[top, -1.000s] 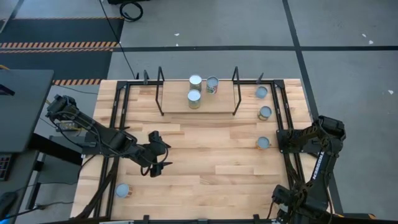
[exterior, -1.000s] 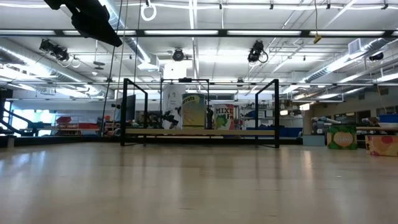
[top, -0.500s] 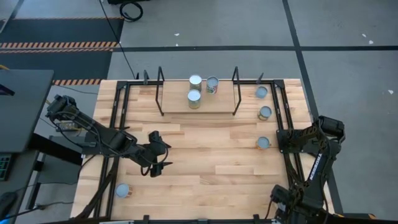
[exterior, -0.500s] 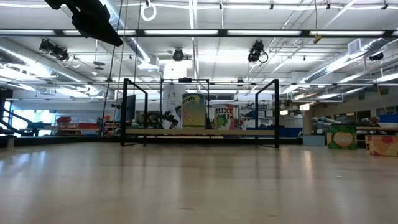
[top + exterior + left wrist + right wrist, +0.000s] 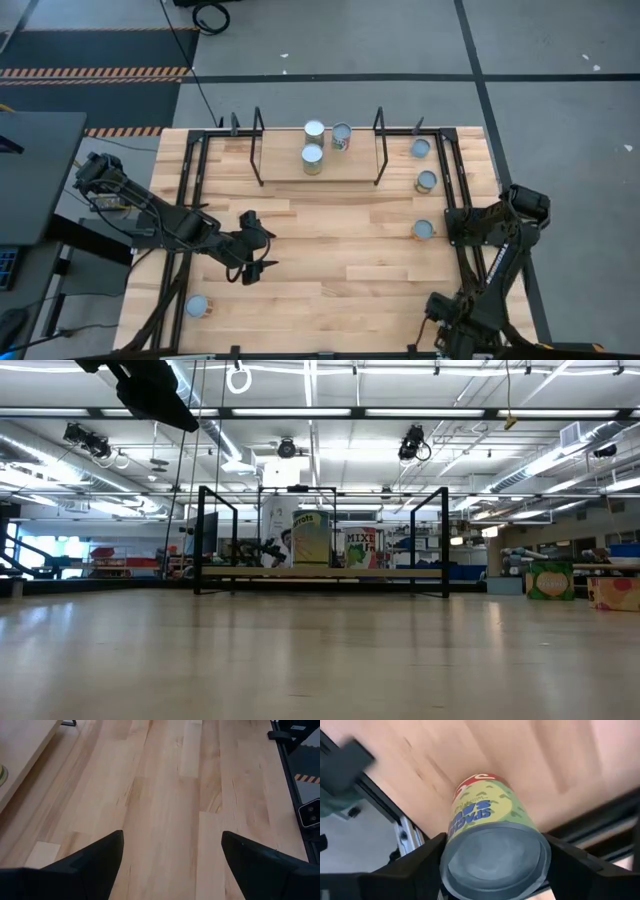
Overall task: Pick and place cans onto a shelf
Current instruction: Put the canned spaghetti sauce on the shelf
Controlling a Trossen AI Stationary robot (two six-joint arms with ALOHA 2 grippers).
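Right gripper (image 5: 492,870) near table's front right corner, jaws clenched on yellow-green can (image 5: 490,827). Left gripper (image 5: 252,270) over table's front-left area, jaws spread wide, nothing held. Seven cans seen from above: three on shelf (image 5: 285,168) at rear edge, three along right edge, one at front left corner (image 5: 198,305).

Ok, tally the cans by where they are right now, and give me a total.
shelf cans: 3
tabletop cans: 4
can in the right gripper: 1
Total: 8 cans
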